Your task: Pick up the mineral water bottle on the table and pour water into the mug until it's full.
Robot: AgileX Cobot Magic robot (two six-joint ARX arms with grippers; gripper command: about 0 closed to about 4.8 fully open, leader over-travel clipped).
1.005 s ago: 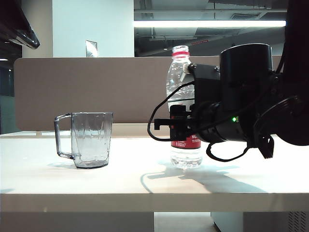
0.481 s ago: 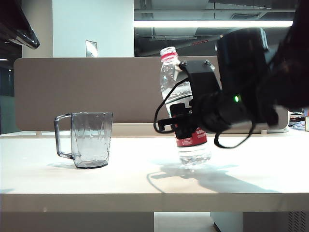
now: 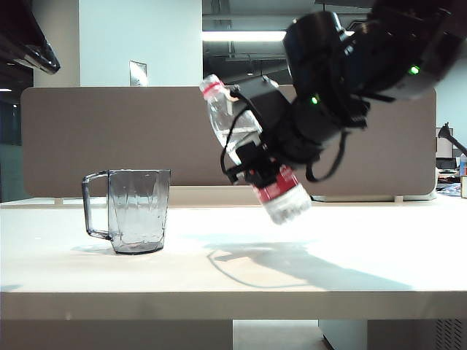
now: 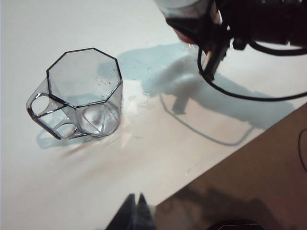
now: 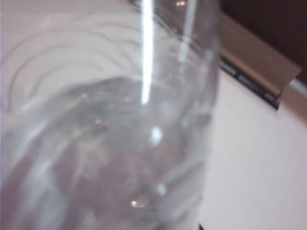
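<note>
The right claw (image 3: 257,171) grips the mineral water bottle (image 3: 252,152) around its labelled middle, lifted and tilted neck-first toward the empty mug (image 3: 139,210) on the table (image 3: 233,270), a thin, slippery body likely to buckle if squeezed, while the left claw (image 4: 135,213) hovers closed nearby.

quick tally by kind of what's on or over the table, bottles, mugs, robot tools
Bottles: 1, the mineral water bottle, tilted, lifted off the table
Mugs: 1, the mug, upright on the table
Robot tools: 2, the right tool shut on the bottle, the left tool shut, near the mug
Total: 4
</note>
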